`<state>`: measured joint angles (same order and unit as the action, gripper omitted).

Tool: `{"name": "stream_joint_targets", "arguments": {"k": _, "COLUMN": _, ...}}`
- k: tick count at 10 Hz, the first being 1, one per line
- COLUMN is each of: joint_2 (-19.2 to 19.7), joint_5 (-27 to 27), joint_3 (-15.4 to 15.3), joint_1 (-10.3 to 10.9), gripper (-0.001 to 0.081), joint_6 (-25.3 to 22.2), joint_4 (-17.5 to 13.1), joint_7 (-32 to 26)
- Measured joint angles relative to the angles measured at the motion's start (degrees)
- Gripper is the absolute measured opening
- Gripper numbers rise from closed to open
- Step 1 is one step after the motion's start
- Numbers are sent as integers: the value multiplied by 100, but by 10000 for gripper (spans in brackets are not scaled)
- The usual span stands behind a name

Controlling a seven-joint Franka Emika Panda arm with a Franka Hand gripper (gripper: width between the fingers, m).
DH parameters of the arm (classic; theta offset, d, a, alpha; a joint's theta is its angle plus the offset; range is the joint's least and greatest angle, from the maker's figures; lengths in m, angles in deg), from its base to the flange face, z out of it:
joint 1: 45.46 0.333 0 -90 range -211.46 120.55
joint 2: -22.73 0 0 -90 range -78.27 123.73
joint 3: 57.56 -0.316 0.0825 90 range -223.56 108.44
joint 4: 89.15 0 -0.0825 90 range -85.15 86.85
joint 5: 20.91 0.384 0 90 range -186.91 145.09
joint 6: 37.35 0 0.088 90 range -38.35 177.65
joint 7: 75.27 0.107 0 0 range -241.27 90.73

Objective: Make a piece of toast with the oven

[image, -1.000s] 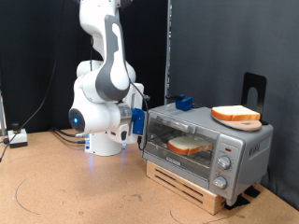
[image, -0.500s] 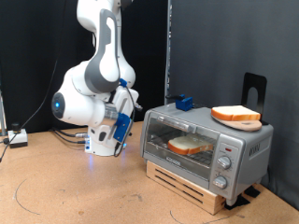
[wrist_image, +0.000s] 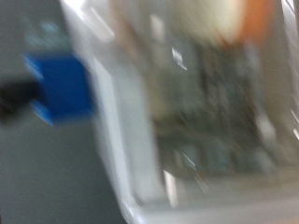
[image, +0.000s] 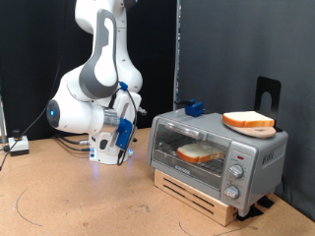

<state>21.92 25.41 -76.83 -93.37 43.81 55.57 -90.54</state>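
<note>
Blue housing is about all I can make out of my gripper in the exterior view; it hangs to the left of the oven, apart from it and touching nothing. My fingers are spread, hard as that is to see: the exterior view shows them only small and faint, and the wrist view is smeared with blur. Nothing shows between them, so I take it I carry nothing.

Outward from there, the wrist view looks along my fingers at the oven's glass door, with a blue block off to the left and a hint of bread with an orange crust at the frame edge. That suggests my hand is turned toward the oven.

Behind the glass door, which looks closed, the piece of toast lies flat on the rack, where the heat can reach both faces. So the loading seems done. The second bread slice rests on the oven's roof, probably parked out of the way as a spare. The oven stands on a wooden pallet, which lifts it off the table.

Counting: two bread slices, one oven, two knobs stacked down its front panel, one blue block, one arm.
</note>
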Motion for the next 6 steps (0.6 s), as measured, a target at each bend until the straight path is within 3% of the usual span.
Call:
{"name": "stream_joint_targets", "arguments": {"k": 3, "joint_2": 354, "joint_5": 858, "joint_3": -217, "joint_1": 80, "gripper": 809, "joint_6": 139, "joint_4": -384, "joint_7": -155}}
{"name": "stream_joint_targets", "arguments": {"k": 6, "joint_2": 519, "joint_5": 1462, "joint_3": -440, "joint_1": 267, "gripper": 809, "joint_6": 1172, "joint_4": -573, "joint_7": -83}}
